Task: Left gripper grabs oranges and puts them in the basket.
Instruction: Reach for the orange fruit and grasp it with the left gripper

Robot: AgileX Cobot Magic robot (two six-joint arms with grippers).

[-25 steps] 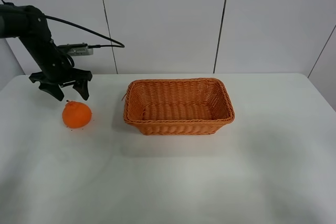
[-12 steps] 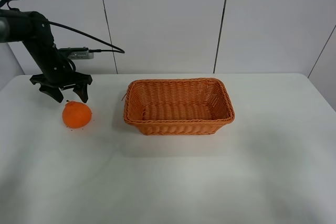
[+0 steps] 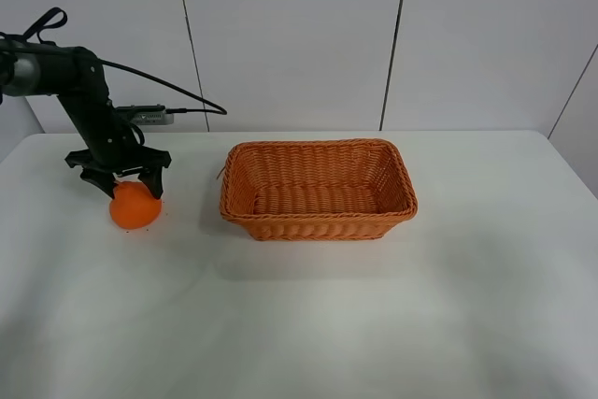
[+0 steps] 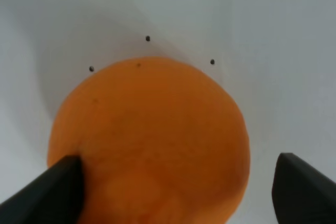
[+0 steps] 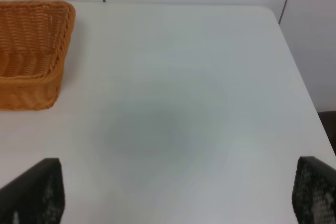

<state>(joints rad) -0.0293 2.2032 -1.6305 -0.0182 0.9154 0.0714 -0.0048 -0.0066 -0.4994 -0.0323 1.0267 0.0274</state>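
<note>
Black arm links come in from the upper left of the high view, a black cable trailing off toward the white wall panels behind. At the arm's end the left gripper hangs over the orange at the left of the frame. Its fingers are spread and reach down on either side of the top of the fruit. The left wrist view shows the orange up close between the two black fingertips. One tip overlaps the fruit's edge, and whether it touches I cannot tell. The other stands clear with bare table between, so the claw is released and not clenched on the fruit. A few small dark specks lie on the table just beside the orange. The fruit rests on the white table, near the basket but apart from it, with a strip of bare tabletop between them.

At the centre of the frame sits the wicker basket, its long side toward the camera and nothing visible inside it.

Nothing of the right arm shows in the high view. Its wrist camera sees the right gripper with both black fingertips wide apart above the table, grasping nothing, and one corner of the basket well off to one side.
</note>
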